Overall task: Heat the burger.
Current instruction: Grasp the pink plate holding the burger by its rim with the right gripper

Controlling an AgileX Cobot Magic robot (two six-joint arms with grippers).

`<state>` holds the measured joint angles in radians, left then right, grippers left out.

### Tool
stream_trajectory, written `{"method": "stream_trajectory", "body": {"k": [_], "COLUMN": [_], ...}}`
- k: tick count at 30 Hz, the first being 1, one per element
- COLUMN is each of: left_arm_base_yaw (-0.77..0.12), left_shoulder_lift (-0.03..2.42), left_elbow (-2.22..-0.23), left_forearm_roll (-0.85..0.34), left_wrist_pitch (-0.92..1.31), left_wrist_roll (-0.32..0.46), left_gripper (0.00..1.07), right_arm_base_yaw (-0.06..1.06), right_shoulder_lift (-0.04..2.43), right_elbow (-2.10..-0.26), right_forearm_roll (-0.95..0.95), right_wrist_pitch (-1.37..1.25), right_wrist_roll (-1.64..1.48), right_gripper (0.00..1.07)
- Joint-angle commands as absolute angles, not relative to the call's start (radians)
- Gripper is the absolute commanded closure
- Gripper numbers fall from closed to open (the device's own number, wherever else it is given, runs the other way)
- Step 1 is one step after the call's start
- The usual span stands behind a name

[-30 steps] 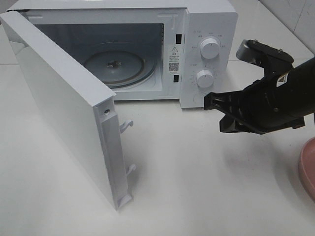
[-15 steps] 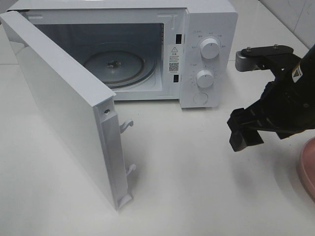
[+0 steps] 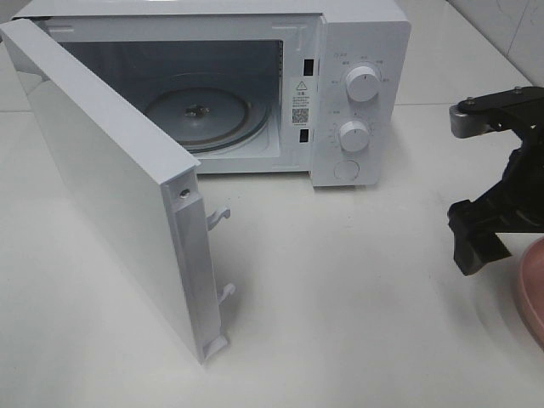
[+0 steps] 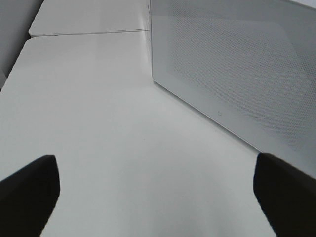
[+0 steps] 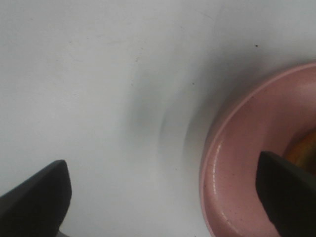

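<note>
Surface: white, smooth tabletop (image 3: 340,323), matte with soft shadows. A pale tiled wall (image 3: 510,25) closes the far right corner.

Microwave (image 3: 365,34): one, white, at the far side of the tabletop. Its door (image 3: 110,195) stands swung wide towards the left arm's side, and two latch hooks (image 3: 219,217) project from its free edge. Inside lies one round glass turntable (image 3: 212,110). The control panel carries two knobs (image 3: 363,84), one above the other, with one round button (image 3: 346,170) below them.

Plate (image 5: 237,168): one, pink, round, flat on the tabletop at the right edge of the high view, only partly in frame.

Burger (image 5: 302,148): one, on the pink plate. Only a golden-orange sliver shows in the right wrist view, behind a gripper finger. Its facing and long axis cannot be told.

Right gripper (image 5: 160,197): one, low over the tabletop just beside the plate, well apart from the microwave. Its black fingers (image 5: 34,197) are spread wide and hold nothing; one is over bare tabletop, the other over the plate's inner side.

Left gripper (image 4: 158,197): one, seen only in its wrist view. Its jaws are spread wide and hold nothing, above bare tabletop near the outer face of the open door.
</note>
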<state>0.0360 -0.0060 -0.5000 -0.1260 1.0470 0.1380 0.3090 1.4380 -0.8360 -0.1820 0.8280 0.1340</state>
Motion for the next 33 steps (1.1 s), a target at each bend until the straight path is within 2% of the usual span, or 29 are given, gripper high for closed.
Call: {"method": "stream_trajectory", "body": {"k": [1, 7, 15, 33], "left_arm_base_yaw": [0.037, 0.037, 0.037, 0.037], "left_shoulder_lift": [-0.024, -0.024, -0.024, -0.024], "left_elbow": [-0.497, -0.497, -0.497, -0.497], "left_forearm_roll": [-0.123, -0.123, -0.123, -0.123], "left_wrist_pitch": [1.038, 1.038, 1.038, 1.038], "left_wrist_roll": [0.138, 0.138, 0.138, 0.138], "left_gripper": [0.07, 0.07, 0.07, 0.07], "right_arm_base_yaw": [0.254, 0.17, 0.123, 0.118], "right_shoulder_lift": [1.432, 1.432, 1.45, 1.684], "right_elbow": [-0.837, -0.765, -0.66, -0.649], "right_forearm_roll": [-0.21, -0.217, -0.218, -0.242], "right_wrist_pitch": [0.846, 0.811, 0.682, 0.526], "right_wrist_roll": [0.129, 0.129, 0.127, 0.13], "right_gripper": [0.14, 0.17, 0.21, 0.27]}}
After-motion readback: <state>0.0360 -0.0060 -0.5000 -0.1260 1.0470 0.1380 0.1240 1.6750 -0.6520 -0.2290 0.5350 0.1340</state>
